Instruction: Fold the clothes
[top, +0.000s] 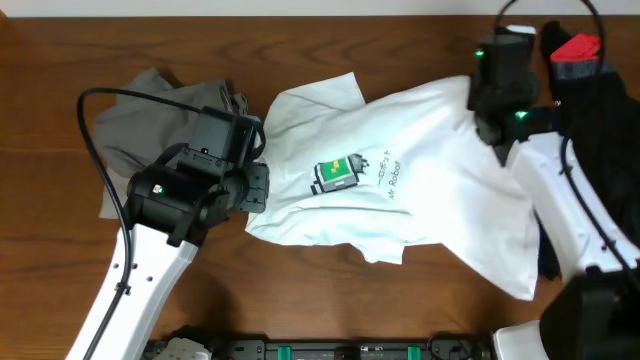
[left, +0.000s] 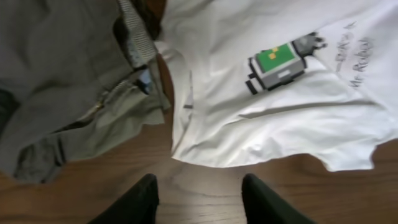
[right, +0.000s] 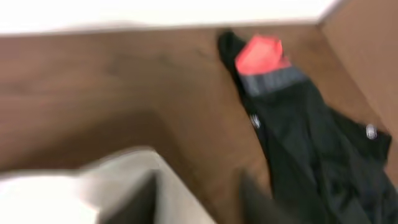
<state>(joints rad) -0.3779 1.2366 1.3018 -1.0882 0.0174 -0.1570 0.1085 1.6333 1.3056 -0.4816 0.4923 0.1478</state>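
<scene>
Currently white T-shirt (top: 420, 170) lies crumpled at centre of table (top: 300, 310), green print up. Grey-khaki garment (top: 150, 120) bunched at its 9 o'clock, just beside collar. Black-and-red garment (top: 585, 70) at 2 o'clock, mostly hidden by arm overhead; right wrist view shows it laid out. Left gripper (left: 199, 190) released, bare wood between fingers, shirt hem at 12 o'clock; overhead hides this gap. Right gripper (right: 199, 196) blurred, fingers apart, grasping nothing, white cloth at 9 o'clock.
</scene>
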